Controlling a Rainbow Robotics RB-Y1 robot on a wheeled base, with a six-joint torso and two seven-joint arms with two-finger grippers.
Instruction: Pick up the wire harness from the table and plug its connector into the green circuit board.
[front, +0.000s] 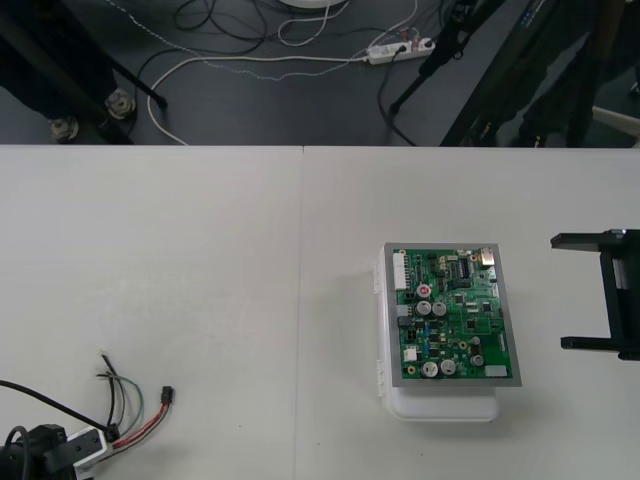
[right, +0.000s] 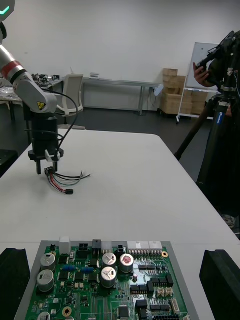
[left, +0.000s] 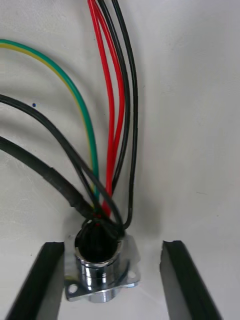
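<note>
The grasp on the harness (front: 135, 412) is the step in hand, and nothing is being lifted yet. Nearest the robot, at its left corner of the tabletop (front: 200, 250), the left gripper (left: 112, 247) is straddling the round metal socket (left: 98, 260). Its fingers (left: 42, 280) are standing spread to either side: one is sitting just beside the flange (left: 75, 290), while the other is keeping a clear gap, so they are not pinching anything. The socket is shining like polished chrome, and its square flange is showing small screw holes at the corners. Thin wires (left: 112, 115) in red, black and green-yellow are fanning out of it, away from the gripper, and lying loose on the tabletop. They look limp and likely to trail when raised. The small black plug (front: 168, 395) is resting at the end of the red and black pair, well apart from the green circuit board (front: 452, 318). Next, I judge, the fingers need to be closing squarely on the socket body, or shifting toward the plug, since that is the end that has to be aimed at a header. Farther out and to the right, the board is sitting flat on its white base (front: 440, 405) with nothing plugged in from the harness. The right gripper (front: 560, 292) is waiting beside it with its fingers spread wide.
</note>
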